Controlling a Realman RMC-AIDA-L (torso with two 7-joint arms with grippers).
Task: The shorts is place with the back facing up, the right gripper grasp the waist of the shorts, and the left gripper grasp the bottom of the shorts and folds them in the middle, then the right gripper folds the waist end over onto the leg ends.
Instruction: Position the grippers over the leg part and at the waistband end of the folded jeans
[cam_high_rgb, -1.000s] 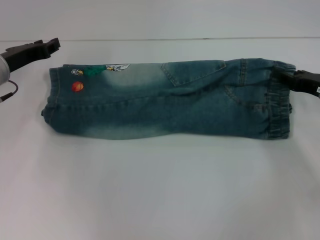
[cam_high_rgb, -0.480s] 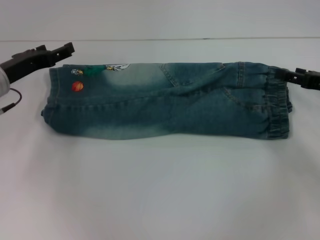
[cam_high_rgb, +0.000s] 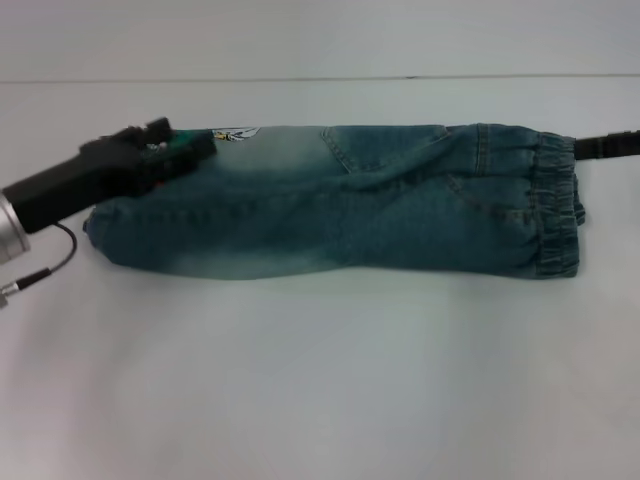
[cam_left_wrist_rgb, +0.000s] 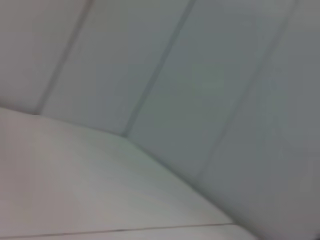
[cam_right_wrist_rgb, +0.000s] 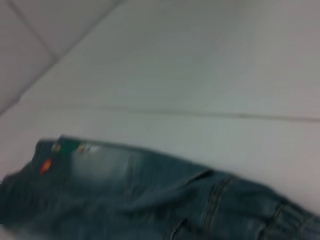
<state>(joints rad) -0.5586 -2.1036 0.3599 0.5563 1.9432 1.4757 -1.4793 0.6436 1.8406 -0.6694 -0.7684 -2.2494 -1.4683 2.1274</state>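
Note:
The shorts (cam_high_rgb: 340, 200) lie folded lengthwise across the table, back pocket up; they also fill the lower part of the right wrist view (cam_right_wrist_rgb: 150, 200). The waist (cam_high_rgb: 556, 205) is at the right end, and the leg ends (cam_high_rgb: 105, 225) are at the left. My left gripper (cam_high_rgb: 185, 140) sits over the far corner of the leg ends, open, with the green patch showing between its fingers. It hides the orange basketball from the head view, though the basketball (cam_right_wrist_rgb: 46, 165) shows in the right wrist view. My right gripper (cam_high_rgb: 612, 146) is at the right edge, just off the waist's far corner.
The white table (cam_high_rgb: 320, 380) stretches wide in front of the shorts, and its back edge (cam_high_rgb: 320, 78) meets a pale wall. A thin cable (cam_high_rgb: 45, 268) loops from the left wrist back to the arm. The left wrist view holds only table and wall panels.
The left gripper has swung in from the far left over the leg ends, covering the basketball patch. The right gripper has let go of the waist and drawn back to the right.

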